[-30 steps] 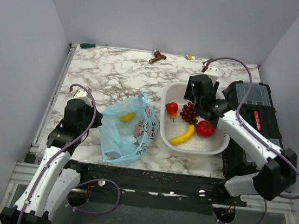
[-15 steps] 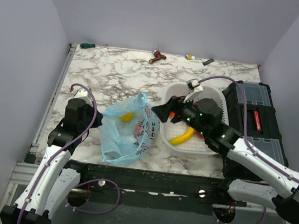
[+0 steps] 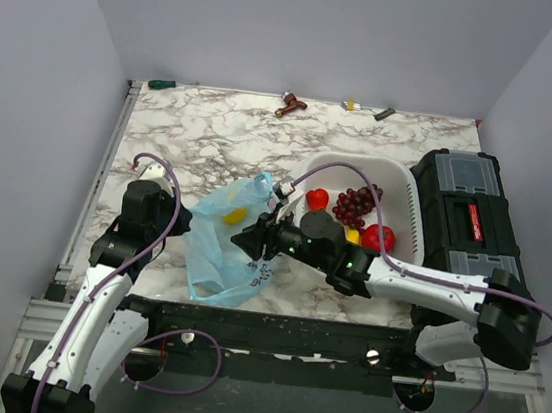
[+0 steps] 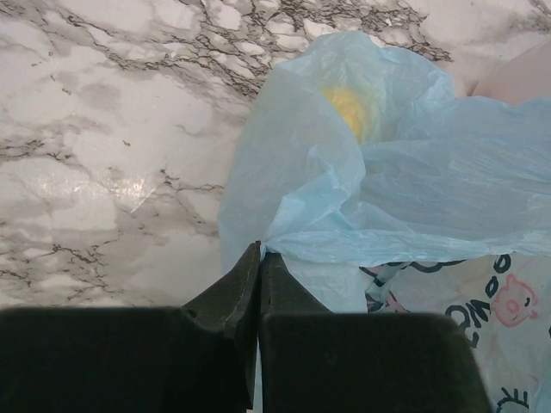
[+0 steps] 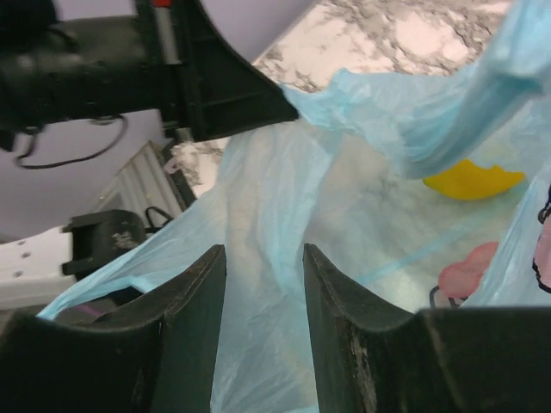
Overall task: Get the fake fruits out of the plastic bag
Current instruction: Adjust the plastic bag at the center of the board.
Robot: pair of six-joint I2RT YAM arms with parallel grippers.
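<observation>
Marble table | plastic bag long axis near-far | left hand pinching it | right hand at its mouth

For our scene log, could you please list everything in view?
plastic bag: 1, light blue, near left
yellow fruit: 1, yellow, inside bag
basket: 1, white, right of bag
grape bunch: 1, dark red, in basket
red fruits: 2, red, in basket
banana: 1, yellow, in basket, mostly hidden
toolbox: 1, black, right edge
small items: 4, mixed, far edge
left gripper: 1, black, shut on bag
right gripper: 1, black, open at bag mouth
</observation>
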